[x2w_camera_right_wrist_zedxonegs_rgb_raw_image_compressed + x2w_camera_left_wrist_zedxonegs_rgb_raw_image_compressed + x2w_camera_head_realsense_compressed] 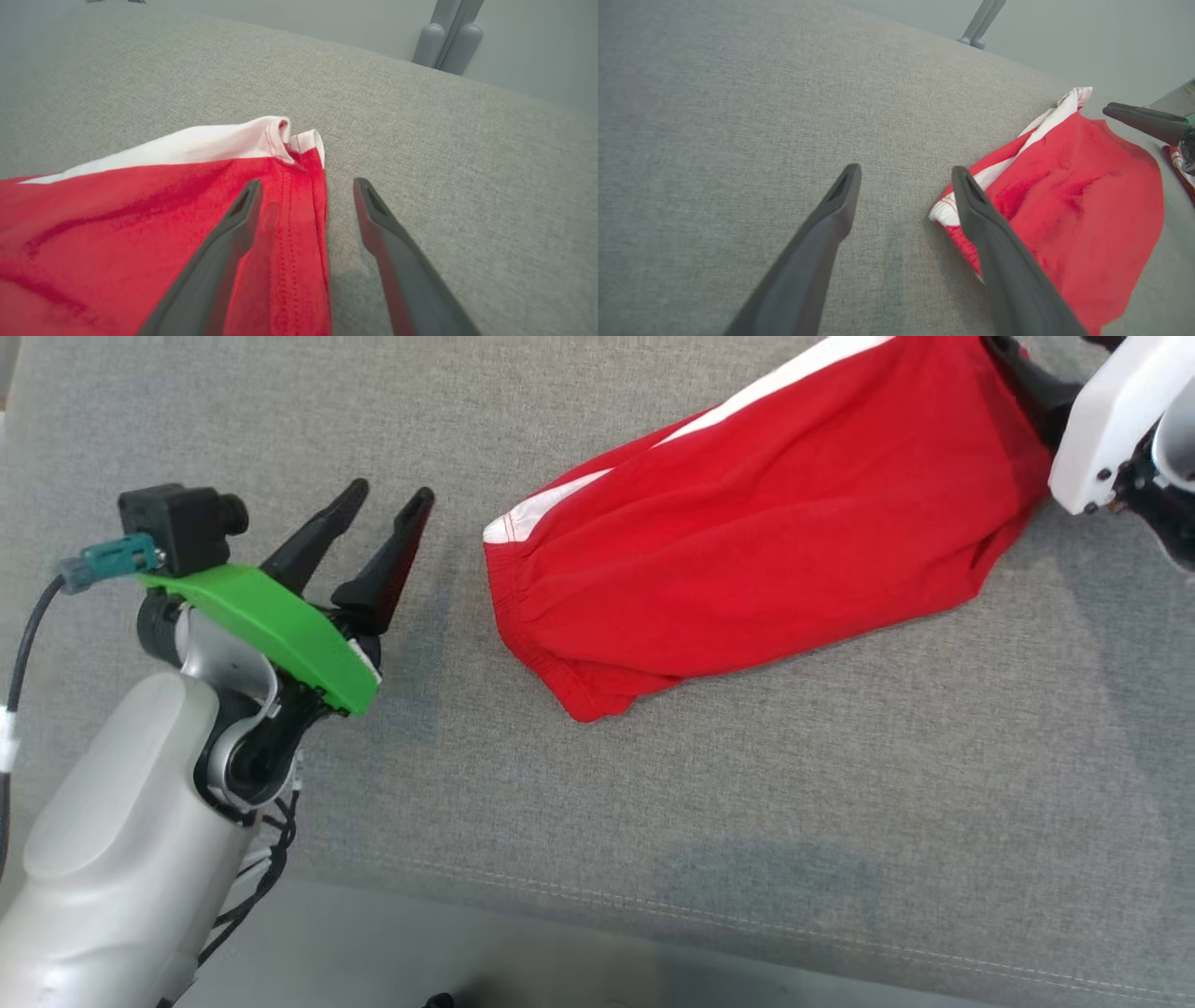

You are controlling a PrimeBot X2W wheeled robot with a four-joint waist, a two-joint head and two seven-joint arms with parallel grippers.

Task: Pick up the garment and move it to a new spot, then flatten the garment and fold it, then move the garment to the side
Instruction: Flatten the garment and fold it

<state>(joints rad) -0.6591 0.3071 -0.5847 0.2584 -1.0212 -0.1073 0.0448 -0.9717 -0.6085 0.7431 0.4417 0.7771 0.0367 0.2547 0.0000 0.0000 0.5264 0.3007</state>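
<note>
Garment (pixel 766 541) lying long and loose; both grippers wide and empty.
Garment lies on the grey fabric surface (pixel 653 784), right of centre and toward the far side. Left gripper (pixel 392 492) stands wide near its left end, apart from the cloth. Right gripper (pixel 307 183) stands wide over the right-hand hem, holding nothing. Folding appears incomplete; the move to the side is still to come.
</note>
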